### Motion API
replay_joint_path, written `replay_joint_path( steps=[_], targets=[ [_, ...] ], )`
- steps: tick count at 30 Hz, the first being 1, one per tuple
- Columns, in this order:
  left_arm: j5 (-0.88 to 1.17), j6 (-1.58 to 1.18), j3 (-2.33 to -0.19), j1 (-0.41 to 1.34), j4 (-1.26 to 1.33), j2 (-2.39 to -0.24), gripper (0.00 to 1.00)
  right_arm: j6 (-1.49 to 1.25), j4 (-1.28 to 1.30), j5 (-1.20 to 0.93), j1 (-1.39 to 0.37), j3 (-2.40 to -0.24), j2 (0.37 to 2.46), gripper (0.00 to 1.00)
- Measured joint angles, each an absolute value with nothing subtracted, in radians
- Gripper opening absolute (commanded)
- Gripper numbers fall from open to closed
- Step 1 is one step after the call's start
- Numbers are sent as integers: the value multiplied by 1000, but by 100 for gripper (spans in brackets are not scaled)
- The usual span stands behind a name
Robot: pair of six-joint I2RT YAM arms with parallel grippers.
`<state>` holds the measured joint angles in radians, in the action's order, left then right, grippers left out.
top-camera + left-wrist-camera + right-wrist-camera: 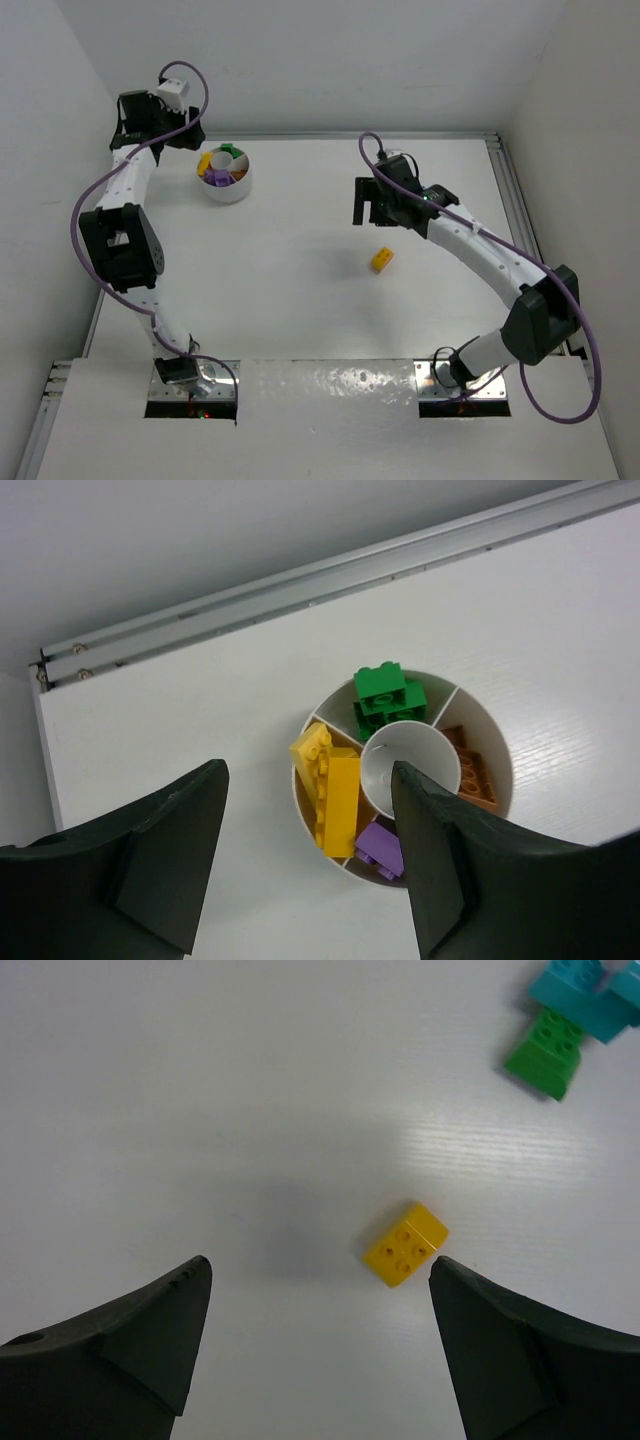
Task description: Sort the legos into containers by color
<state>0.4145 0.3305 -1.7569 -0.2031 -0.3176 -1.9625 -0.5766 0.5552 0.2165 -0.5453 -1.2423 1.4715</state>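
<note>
Left tool (pixel 308 780): black fingers (pixel 170 850) apart, nothing btwn them, hanging over the small round white plastic bowl (pixel 410 760) w/ white dividers (pixel 447 702). Bowl sections, going round the middle: green plastic bricks (pixel 388 695) at 12 o'clock, orange bricks (pixel 470 775) at 3, purple brick (pixel 380 848) at 6, long yellow bricks (pixel 330 795) at 9, one of them tilted. Top view: bowl sits at approx 10 o'clock on the white desk (pixel 300 310), near the far edge.

Right tool (pixel 320 1265): fingers apart too, empty, above bare desk. Small yellow 2x2 plastic brick (pixel 405 1245) lies studs-up on the desk at 3 o'clock from tool centre, near the finger on the view's right, not touching it. Further out at approx 1 o'clock: teal brick (pixel 585 995) and loose green brick (pixel 545 1055), touching each other, well apart from the yellow one. Top view: that yellow brick is at 6 o'clock of the tool, mid-desk, well apart from the bowl.
</note>
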Motion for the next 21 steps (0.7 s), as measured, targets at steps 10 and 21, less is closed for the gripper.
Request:
replay_joint_path(
  steps=[10,21],
  targets=[
    [417,342,-1736,-202,-360,-1882,51,-728,622,303,-545,-1167,1515,90],
    [318,334,-1685,-202,-378,-1897,47,-809,589,252,-530,-1071,1567,87]
  ],
)
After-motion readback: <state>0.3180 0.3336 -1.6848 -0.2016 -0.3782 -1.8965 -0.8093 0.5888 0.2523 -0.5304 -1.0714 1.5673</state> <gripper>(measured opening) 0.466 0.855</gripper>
